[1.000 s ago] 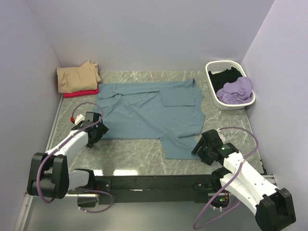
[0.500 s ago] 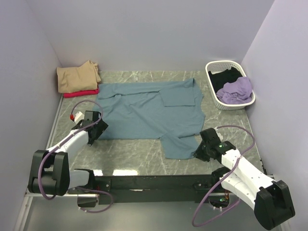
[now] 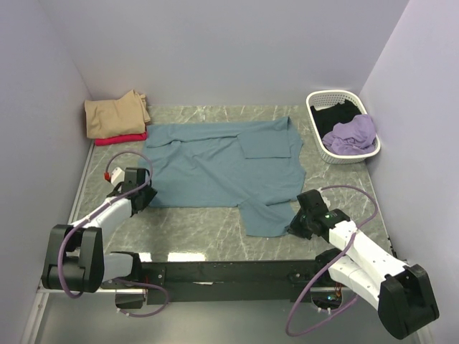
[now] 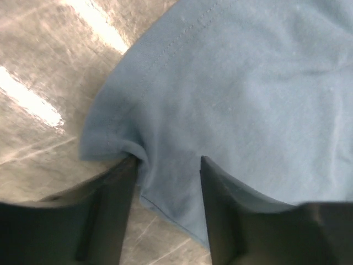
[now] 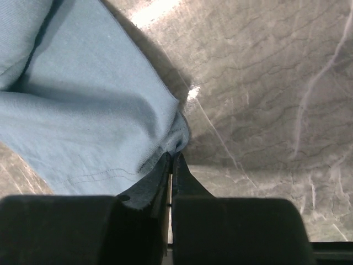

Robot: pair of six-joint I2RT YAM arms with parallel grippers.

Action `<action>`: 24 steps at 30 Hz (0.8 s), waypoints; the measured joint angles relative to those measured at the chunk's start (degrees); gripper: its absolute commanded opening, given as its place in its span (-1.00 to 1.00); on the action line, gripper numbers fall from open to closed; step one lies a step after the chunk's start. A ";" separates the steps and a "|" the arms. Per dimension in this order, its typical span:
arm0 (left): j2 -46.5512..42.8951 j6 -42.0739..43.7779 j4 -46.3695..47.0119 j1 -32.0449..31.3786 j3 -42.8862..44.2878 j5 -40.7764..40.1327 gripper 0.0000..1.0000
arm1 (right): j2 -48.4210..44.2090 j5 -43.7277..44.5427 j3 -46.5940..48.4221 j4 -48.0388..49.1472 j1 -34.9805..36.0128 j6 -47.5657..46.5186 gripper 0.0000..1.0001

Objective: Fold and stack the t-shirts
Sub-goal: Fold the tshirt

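Observation:
A large teal t-shirt (image 3: 222, 168) lies spread flat on the marble table (image 3: 201, 229). My left gripper (image 3: 143, 195) is at its near left corner. In the left wrist view the jaws (image 4: 168, 163) stand partly apart with that corner of the cloth (image 4: 248, 83) between the fingers, bunched against the left finger (image 4: 110, 210). My right gripper (image 3: 295, 223) is at the near right corner. It (image 5: 174, 154) is shut, pinching the edge of the teal cloth (image 5: 83, 110) at its tips. A tan t-shirt (image 3: 115, 115) lies folded on a red one (image 3: 122, 138) at the back left.
A white lattice basket (image 3: 313, 115) at the back right holds a lilac t-shirt (image 3: 351, 132) and a black one (image 3: 337, 115). Walls close in the table on the left, back and right. The arms' black base rail (image 3: 215, 272) runs along the near edge.
The right gripper has closed onto the teal shirt's near right edge. The left jaws have narrowed around the near left corner. Both arms stayed at about the same height at the cloth.

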 measured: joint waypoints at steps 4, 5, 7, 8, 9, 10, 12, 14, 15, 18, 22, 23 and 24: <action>-0.46 -1.18 1.22 0.09 -1.90 2.32 -0.98 | 0.09 -0.20 0.00 0.39 0.00 -0.26 -1.00; -0.92 -1.31 1.75 0.09 -2.25 3.06 -0.98 | 0.09 -0.22 0.00 0.42 0.00 -0.26 -1.00; -1.44 -1.55 2.36 0.11 -2.91 3.82 -0.98 | 0.09 -0.24 0.00 0.46 0.00 -0.33 -1.00; -1.62 -1.55 2.56 0.11 -3.08 4.04 -0.98 | 0.09 -0.24 0.00 0.50 0.00 -0.42 -1.00; -1.70 -1.55 2.62 0.11 -3.17 4.20 -0.99 | 0.09 -0.24 0.00 0.50 0.00 -0.46 -1.00; -1.75 -1.57 2.64 0.11 -3.19 4.33 -0.98 | 0.09 -0.24 0.00 0.52 0.00 -0.48 -1.00; -1.90 -1.55 2.47 0.11 -3.19 4.52 -0.98 | 0.09 -0.31 0.00 0.57 0.00 -0.68 -1.00; -2.54 -1.49 1.57 0.09 -3.19 5.27 -0.98 | 0.02 -0.46 0.00 0.57 0.00 -0.90 -1.00; -2.97 -1.44 0.83 0.09 -3.21 5.60 -0.98 | -0.09 -0.48 0.00 0.55 0.00 -0.98 -1.00; -6.03 -1.22 -4.26 0.09 -3.28 6.64 -0.98 | -2.01 -0.55 0.09 -0.04 0.00 -1.31 -1.00; -11.91 -0.98 -10.71 0.02 -3.23 6.95 -0.97 | -7.34 -0.39 1.29 -2.56 0.00 -1.55 -1.00; -13.40 -0.98 -11.72 -0.04 -3.23 7.15 -0.98 | -8.92 -0.31 1.95 -3.39 0.00 -1.68 -1.00; -14.86 -1.01 -12.61 -0.09 -3.21 7.43 -0.97 | -10.32 -0.17 2.73 -4.24 0.00 -1.75 -1.00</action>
